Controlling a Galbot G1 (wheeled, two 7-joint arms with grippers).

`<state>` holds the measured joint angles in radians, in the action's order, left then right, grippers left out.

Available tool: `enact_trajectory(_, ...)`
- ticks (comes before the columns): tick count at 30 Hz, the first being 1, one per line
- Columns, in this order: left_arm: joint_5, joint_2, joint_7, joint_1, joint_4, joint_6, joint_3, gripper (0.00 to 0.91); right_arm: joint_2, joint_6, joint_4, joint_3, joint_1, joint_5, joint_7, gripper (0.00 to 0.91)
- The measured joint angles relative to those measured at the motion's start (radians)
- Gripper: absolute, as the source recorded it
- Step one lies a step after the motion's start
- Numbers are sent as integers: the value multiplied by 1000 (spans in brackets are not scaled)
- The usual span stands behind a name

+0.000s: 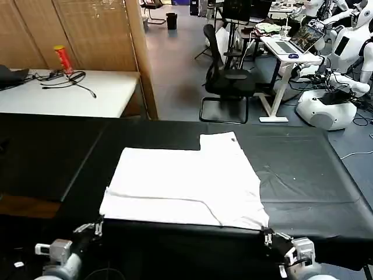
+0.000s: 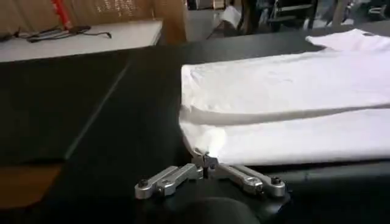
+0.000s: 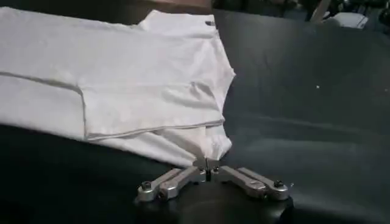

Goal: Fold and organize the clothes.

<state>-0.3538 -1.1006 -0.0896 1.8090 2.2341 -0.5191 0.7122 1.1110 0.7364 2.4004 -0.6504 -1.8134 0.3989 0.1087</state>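
Currently my plain white short-sleeved cotton T-shirt (image 1: 183, 186) lies flat on the black cloth-covered table (image 1: 309, 169), partly folded, with one sleeve (image 1: 220, 142) sticking out at its far edge. A fold line runs across the shirt's near half, where a layer has been laid over the body, so I judge the job to be under way but not done.

My left gripper (image 2: 207, 163) sits at the shirt's near left corner, fingers pinched together on the hem there. My right gripper (image 3: 206, 169) sits at the shirt's near right corner, clenched on the tip of fabric in the same way. In the head view both grippers, left (image 1: 93, 227) and right (image 1: 269, 236), stand just at the shirt's near edge, one at each end.

I hold both near corners because that keeps the hem taut and level between my arms. With the edge gripped at its two ends, I judge the next move to be lifting it and carrying it toward the shirt's far edge, so that the near half lays over the rest in a straight fold. Holding only the corners also leaves the middle of the cloth free to drape evenly.

The risk, as I judge it, is that thin cotton slips from such a small pinch, or that one arm leads the other and skews the fold. The protruding sleeve beyond the shirt's far edge still needs tucking in.
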Motion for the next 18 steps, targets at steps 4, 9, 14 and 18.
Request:
enact_trajectory(4, 33, -3, 1, 21, 38, -59, 23, 878, -2, -38, 17, -5, 14, 39, 5, 878)
enact_trajectory(9, 13, -7, 1, 14, 73, -39, 49, 878, -21, -118, -30, 11, 138, 87, 0, 878)
enact_trajectory(14, -127, 10, -22, -113, 42, -12, 42, 878, -22, -114, -161, 58, 368, 113, 2, 878)
enact_trajectory(18, -243, 11, -70, -285, -60, -15, -2, 878, -15, -101, -291, 122, 564, 123, 21, 878)
